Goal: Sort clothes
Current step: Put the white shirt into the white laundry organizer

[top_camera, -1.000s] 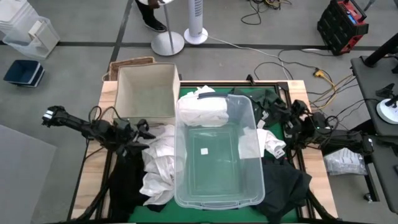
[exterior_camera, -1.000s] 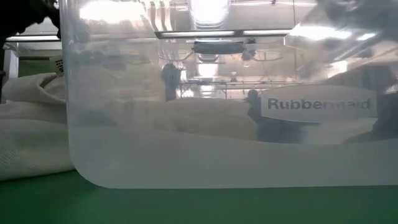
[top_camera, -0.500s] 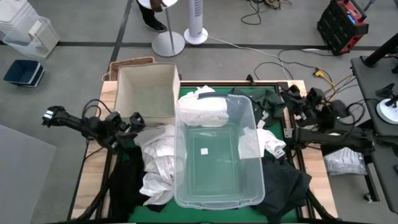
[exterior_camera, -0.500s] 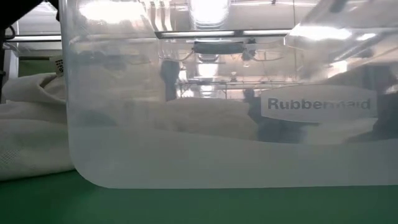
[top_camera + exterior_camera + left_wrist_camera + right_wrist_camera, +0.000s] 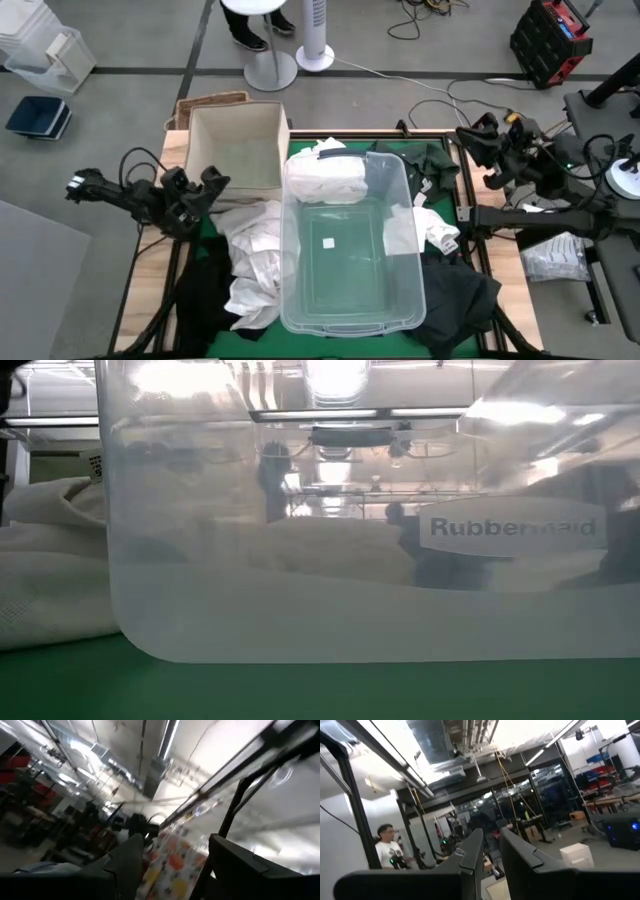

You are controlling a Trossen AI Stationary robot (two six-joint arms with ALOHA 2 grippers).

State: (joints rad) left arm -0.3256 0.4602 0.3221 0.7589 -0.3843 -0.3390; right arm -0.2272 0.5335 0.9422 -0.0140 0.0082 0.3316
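Observation:
A clear plastic tub (image 5: 400, 290) stands mid-table with a white garment (image 5: 325, 178) in its far end. More white garments (image 5: 255, 250) lie heaped on the table against its left wall and show in the low view (image 5: 50, 580). A black garment (image 5: 205, 290) lies at the near left. Dark garments (image 5: 455, 290) and a dark green one (image 5: 430, 160) lie on the right, with a white piece (image 5: 437, 232) between them. My left gripper (image 5: 205, 185) is open and empty by the cardboard box, tipped upward. My right gripper (image 5: 480, 135) is empty above the far right corner, tipped upward, with a narrow gap between its fingers.
A beige cardboard box (image 5: 235, 150) stands open at the far left, next to the tub. The tub's wall (image 5: 350, 610) fills the low view. Cables lie on the right table edge (image 5: 520, 190). A person stands in the room in the right wrist view (image 5: 387, 850).
My left gripper has drawn back from the white heap toward the table's left and far edges and tipped upward. My right gripper has risen and gone toward the far right corner, away from the dark garments. The clothes lie as before.

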